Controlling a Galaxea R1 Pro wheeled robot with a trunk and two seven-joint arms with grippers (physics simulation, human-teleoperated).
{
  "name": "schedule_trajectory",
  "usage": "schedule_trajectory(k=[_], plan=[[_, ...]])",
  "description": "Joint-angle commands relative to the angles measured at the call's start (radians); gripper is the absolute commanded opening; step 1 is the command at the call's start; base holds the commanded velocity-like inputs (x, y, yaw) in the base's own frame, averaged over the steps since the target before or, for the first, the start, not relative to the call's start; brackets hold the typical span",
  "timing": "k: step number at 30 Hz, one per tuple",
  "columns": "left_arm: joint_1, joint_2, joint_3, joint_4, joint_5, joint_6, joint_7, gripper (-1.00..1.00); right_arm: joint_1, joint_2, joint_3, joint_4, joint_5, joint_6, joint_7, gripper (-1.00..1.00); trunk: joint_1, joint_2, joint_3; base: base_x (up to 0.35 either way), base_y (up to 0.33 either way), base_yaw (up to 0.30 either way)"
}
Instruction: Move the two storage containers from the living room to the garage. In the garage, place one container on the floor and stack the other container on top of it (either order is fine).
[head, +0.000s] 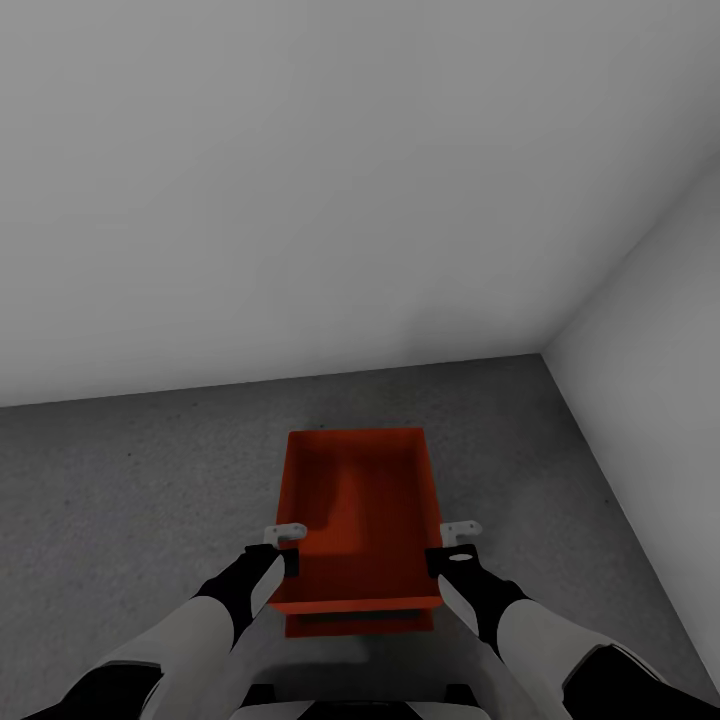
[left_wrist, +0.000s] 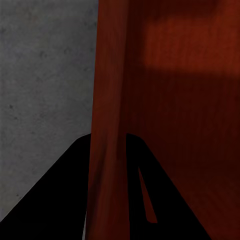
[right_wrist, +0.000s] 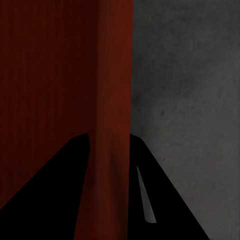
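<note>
An orange-red storage container (head: 360, 500) hangs in front of me over the dark grey garage floor (head: 140, 480), held by both long side walls. My left gripper (head: 283, 537) is shut on its left wall (left_wrist: 107, 100), which runs between the black fingers (left_wrist: 55, 200). My right gripper (head: 460, 535) is shut on the right wall (right_wrist: 112, 100) in the same way. Just beneath the near end shows the edge of a second orange-red container (head: 360, 624). The upper one covers most of it, and I cannot tell whether the two touch.
Pale grey walls (head: 300, 200) close the space ahead and to the right, meeting in a corner (head: 545, 352) at the far right. Bare concrete-like floor spreads to the left and beyond the containers.
</note>
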Motion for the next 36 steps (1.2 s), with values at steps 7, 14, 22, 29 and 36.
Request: schedule_trajectory(k=[7, 14, 22, 29, 36], plan=[[0.0, 0.009, -0.014, -0.005, -0.029, -0.007, 0.036, -1.0, 0.0, -0.002, 0.01, 0.001, -0.017, 0.042, -0.01, -1.0, 0.0, 0.0, -0.001, 0.0, 0.0, 0.0], [0.0, 0.01, -0.011, -0.005, -0.029, -0.007, 0.036, -1.0, 0.0, -0.001, 0.011, 0.001, -0.016, 0.041, -0.01, -1.0, 0.0, 0.0, -0.001, 0.0, 0.0, 0.0], [0.0, 0.008, -0.015, -0.003, -0.029, -0.004, 0.035, 1.0, 0.0, 0.001, 0.012, 0.0, -0.012, 0.043, -0.008, 1.0, 0.0, 0.0, -0.001, 0.0, 0.0, 0.0], [0.0, 0.009, -0.016, -0.003, -0.03, -0.006, 0.035, 1.0, 0.0, 0.001, 0.013, 0.001, -0.01, 0.044, -0.008, 1.0, 0.0, 0.0, -0.001, 0.0, 0.0, 0.0], [0.0, 0.01, -0.016, -0.004, -0.031, -0.006, 0.036, 1.0, 0.0, 0.001, 0.013, 0.001, -0.01, 0.044, -0.008, 1.0, 0.0, 0.0, -0.001, 0.0, 0.0, 0.0]])
